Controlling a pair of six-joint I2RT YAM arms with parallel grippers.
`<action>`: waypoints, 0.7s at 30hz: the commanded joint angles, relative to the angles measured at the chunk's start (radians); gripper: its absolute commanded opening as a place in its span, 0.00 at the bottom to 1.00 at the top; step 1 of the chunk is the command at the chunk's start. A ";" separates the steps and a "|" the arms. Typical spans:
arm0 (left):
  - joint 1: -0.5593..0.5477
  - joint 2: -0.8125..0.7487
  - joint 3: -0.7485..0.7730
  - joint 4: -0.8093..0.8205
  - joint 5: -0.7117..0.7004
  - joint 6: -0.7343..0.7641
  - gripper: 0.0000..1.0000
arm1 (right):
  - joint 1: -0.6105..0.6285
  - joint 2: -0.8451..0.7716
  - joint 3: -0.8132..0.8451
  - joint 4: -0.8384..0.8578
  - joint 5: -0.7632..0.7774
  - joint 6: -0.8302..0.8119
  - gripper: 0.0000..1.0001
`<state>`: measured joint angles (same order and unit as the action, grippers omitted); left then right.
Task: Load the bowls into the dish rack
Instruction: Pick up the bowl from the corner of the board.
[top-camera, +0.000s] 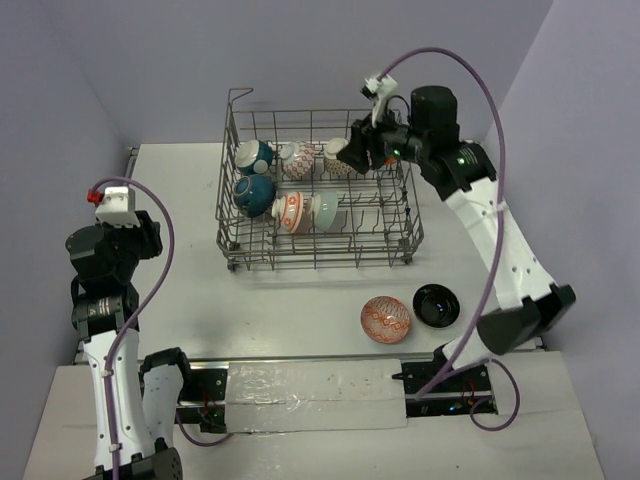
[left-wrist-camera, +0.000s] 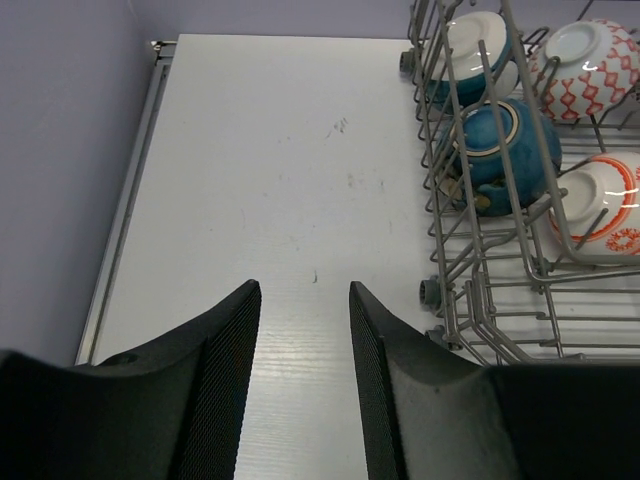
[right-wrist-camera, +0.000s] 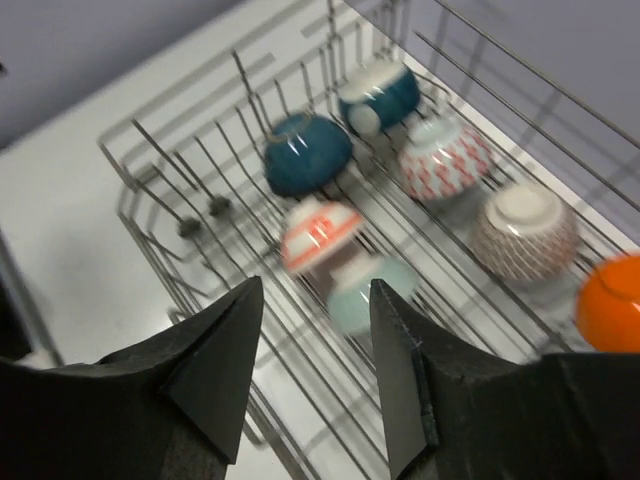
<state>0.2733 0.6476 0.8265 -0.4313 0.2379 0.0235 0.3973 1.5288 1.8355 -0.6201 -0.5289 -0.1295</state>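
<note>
At the table's (top-camera: 180, 290) left, the left gripper (left-wrist-camera: 305, 290) hovers over bare tabletop beside the rack (top-camera: 232, 180). Its fingers are partly apart and hold nothing, and its arm is folded up near the base. From above I count six bowls in the rack, among them a teal bowl (top-camera: 255, 190) and a green bowl (top-camera: 328, 210). The right wrist view adds an orange bowl (right-wrist-camera: 610, 300). The right gripper (right-wrist-camera: 315, 295), arm stretched forward, hangs over the rack's far right, jaws partly open and empty. A red bowl (top-camera: 386, 319) and a black bowl (top-camera: 437, 305) sit on the table: mostly done, two left.
</note>
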 joint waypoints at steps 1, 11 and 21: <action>0.006 -0.009 -0.003 0.017 0.078 -0.013 0.47 | -0.017 -0.163 -0.111 -0.044 0.144 -0.125 0.56; 0.006 -0.002 -0.015 0.003 0.074 -0.008 0.56 | -0.012 -0.384 -0.295 -0.499 0.050 -0.398 0.51; 0.053 -0.008 -0.033 -0.007 0.069 -0.002 0.63 | 0.176 -0.590 -0.648 -0.676 0.225 -0.529 0.52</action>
<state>0.3012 0.6502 0.8040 -0.4427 0.2848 0.0177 0.5117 0.9943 1.2709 -1.2449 -0.3912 -0.5995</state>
